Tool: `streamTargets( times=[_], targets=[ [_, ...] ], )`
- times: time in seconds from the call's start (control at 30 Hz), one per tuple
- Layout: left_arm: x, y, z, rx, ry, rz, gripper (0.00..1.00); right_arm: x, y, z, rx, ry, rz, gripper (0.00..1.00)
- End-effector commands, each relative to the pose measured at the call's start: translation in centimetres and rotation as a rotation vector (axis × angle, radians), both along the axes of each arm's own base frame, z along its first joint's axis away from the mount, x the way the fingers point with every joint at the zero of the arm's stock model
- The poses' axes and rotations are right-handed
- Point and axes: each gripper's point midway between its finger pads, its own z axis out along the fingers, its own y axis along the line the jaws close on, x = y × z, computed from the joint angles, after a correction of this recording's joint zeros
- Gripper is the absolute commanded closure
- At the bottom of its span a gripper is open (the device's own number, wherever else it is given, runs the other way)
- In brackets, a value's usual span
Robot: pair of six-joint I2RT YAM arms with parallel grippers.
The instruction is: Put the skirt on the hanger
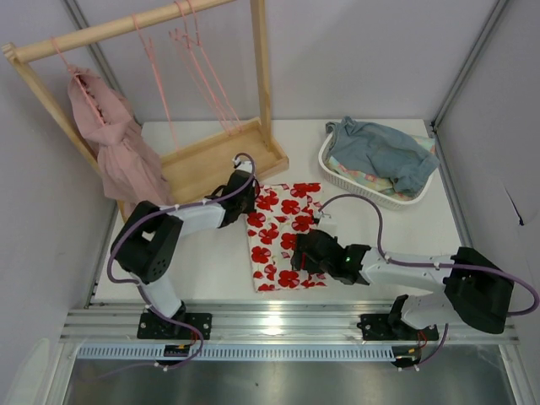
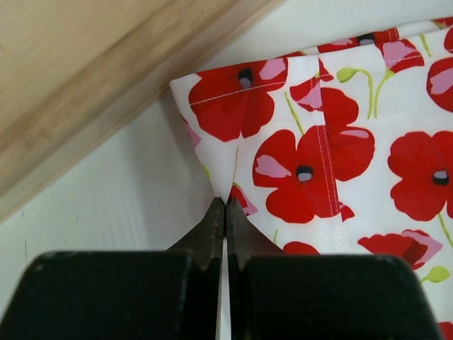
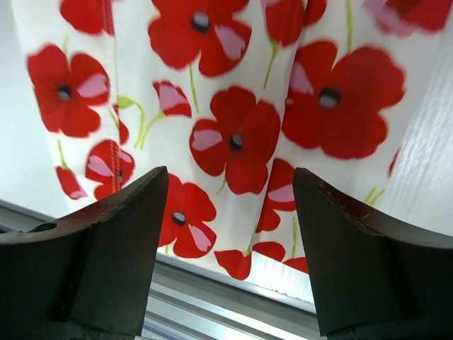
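The skirt (image 1: 274,228), white with big red flowers, lies flat on the table between both arms. My left gripper (image 1: 247,196) is at its far left corner, next to the wooden rack base. In the left wrist view this gripper (image 2: 225,203) is shut, pinching a raised fold of the skirt's (image 2: 340,142) edge. My right gripper (image 1: 300,250) sits low over the skirt's near right part. Its jaws (image 3: 228,173) stand open with flowered cloth (image 3: 233,85) beneath them and nothing held. Several thin pink hangers (image 1: 202,76) hang from the rack's top rail.
The wooden rack's tray-like base (image 1: 215,156) lies just beyond the skirt. A dusty-pink garment (image 1: 114,143) hangs at the rack's left end. A white basket (image 1: 371,190) with blue-grey cloth (image 1: 384,152) stands back right. A metal rail (image 1: 278,321) runs along the table's near edge.
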Motion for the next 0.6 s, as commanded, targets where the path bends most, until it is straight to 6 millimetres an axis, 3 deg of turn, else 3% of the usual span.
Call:
streamTargets(
  times=[0.0, 0.13, 0.17, 0.2, 0.3, 0.4, 0.47, 0.57],
  targets=[
    [2.1, -0.8, 1.8, -0.015, -0.043, -0.030, 0.98, 2.7, -0.4, 3.1, 0.011, -0.049, -0.086, 0.23],
    [1.9, -0.1, 1.9, -0.034, -0.027, -0.008, 0.91, 5.7, -1.7, 6.5, 0.011, -0.125, -0.125, 0.23],
    [1.8, 0.1, 2.5, -0.038, -0.032, -0.004, 0.86, 6.3, -1.9, 7.1, 0.016, -0.142, -0.128, 0.23],
    [1.5, -0.1, 2.8, -0.048, -0.029, -0.023, 0.67, 6.8, -1.8, 7.5, 0.027, -0.153, -0.116, 0.23],
    [0.6, 0.1, 4.1, -0.065, -0.009, -0.017, 0.32, 8.9, -2.8, 7.2, 0.032, -0.153, -0.137, 0.24],
    [0.0, 0.9, 6.1, -0.082, -0.027, 0.024, 0.12, 10.0, -2.5, 6.3, 0.039, -0.141, -0.109, 0.25],
    [-0.8, 1.5, 7.5, -0.097, -0.046, 0.044, 0.02, 10.8, -2.0, 6.3, 0.046, -0.148, -0.102, 0.26],
    [-1.9, 2.1, 8.2, -0.122, -0.055, 0.066, 0.01, 11.3, -1.3, 4.9, 0.026, -0.133, -0.081, 0.27]
  ],
)
